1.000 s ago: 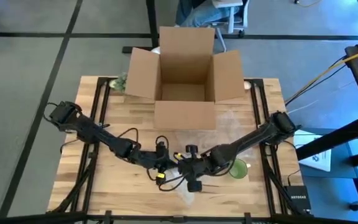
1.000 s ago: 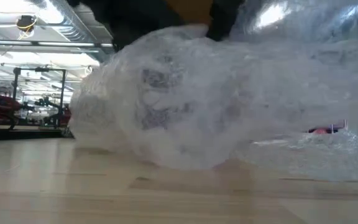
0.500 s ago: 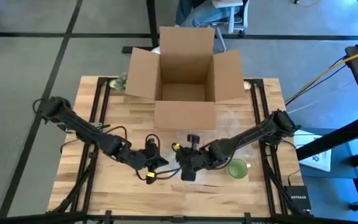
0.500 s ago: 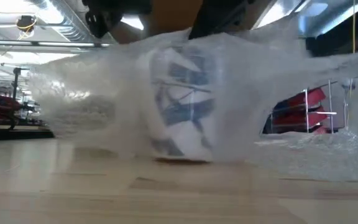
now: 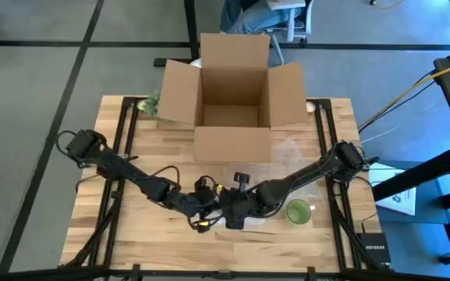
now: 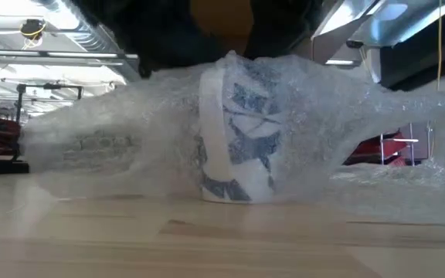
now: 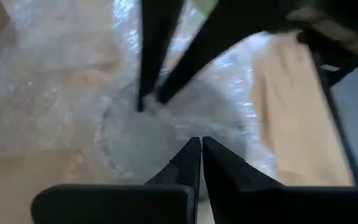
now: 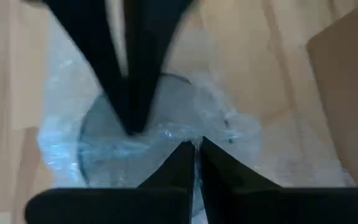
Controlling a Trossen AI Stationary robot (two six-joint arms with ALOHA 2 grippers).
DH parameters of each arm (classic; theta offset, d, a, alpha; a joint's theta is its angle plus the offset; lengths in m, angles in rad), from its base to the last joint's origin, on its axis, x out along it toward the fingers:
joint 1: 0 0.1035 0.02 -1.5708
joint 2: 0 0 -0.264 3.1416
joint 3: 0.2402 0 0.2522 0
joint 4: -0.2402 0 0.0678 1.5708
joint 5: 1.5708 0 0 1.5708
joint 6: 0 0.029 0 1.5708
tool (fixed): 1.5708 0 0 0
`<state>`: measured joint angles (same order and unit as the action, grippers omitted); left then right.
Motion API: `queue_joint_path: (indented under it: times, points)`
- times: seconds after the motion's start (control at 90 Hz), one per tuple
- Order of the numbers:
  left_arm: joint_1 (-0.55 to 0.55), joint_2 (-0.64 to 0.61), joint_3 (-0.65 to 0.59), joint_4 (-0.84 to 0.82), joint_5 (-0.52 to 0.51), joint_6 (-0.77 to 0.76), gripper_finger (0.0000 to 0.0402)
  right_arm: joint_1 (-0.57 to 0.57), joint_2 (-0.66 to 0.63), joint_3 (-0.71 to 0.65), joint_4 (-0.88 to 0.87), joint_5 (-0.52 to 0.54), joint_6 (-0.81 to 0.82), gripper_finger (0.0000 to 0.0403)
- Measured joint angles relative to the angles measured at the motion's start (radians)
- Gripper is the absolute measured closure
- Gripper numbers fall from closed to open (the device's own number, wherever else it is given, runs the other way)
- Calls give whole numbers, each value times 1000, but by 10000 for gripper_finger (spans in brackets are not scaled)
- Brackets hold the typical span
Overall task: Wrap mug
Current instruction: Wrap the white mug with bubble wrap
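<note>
Mug (image 6: 234,135) sits upright on the table (image 5: 131,242), near-centre, well this side of the box (image 5: 231,86). It's directly under both my grippers, which meet over it: left gripper (image 5: 208,208) comes in from the left, right gripper (image 5: 230,212) from the right, tips almost touching. Neither arm is clearly nearer; both are right on top of it.

Left gripper's fingers are pinched together on the wrap (image 7: 73,81), as the left wrist view shows. Right gripper's fingers are likewise pressed closed on the wrap over the mug's rim, per the right wrist view.

Mug's axis is vertical, mouth up, so the wrap has to come down and around the sides.

Look: white mug with blue pattern, seen through bubble wrap in the low view. Wrap is draped over the top and fans out flat to both sides, loose, not tucked under. Green cup (image 5: 298,211) stands just right of the right gripper.
</note>
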<state>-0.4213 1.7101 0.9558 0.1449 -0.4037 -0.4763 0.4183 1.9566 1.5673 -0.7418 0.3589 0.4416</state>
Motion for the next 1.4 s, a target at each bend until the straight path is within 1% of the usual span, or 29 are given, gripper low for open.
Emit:
queue_joint_path:
  times: [0.111,0.256,0.344,0.533,0.611,0.689,0.722,0.933,1.0,1.233,1.4]
  points:
    - [26,28,3,28,29,-33,401,0,1,0,-8,-50,-1,402]
    - [29,36,3,23,27,-45,401,-2,-2,6,-30,-95,4,402]
    - [25,37,2,26,26,-45,401,-1,-2,41,-73,-145,-2,402]
    - [17,38,1,37,18,-39,401,-1,-4,183,-252,-151,-62,402]
    - [17,39,1,39,20,-39,401,-2,-3,216,-286,-119,-80,402]
    - [17,39,0,38,20,-39,401,-7,-4,216,-274,-73,-82,402]
    - [17,40,0,37,20,-39,401,-9,-3,203,-258,-71,-82,402]
    - [16,40,-1,35,24,-35,401,-42,44,40,-97,-134,-80,402]
    - [16,40,-1,37,23,-30,402,-51,53,14,-61,-152,-78,402]
    - [10,27,-2,39,39,-19,402,-55,72,-2,-10,-191,-80,402]
    - [-12,-44,-7,-30,43,-14,402,-55,75,8,-14,-199,-81,402]
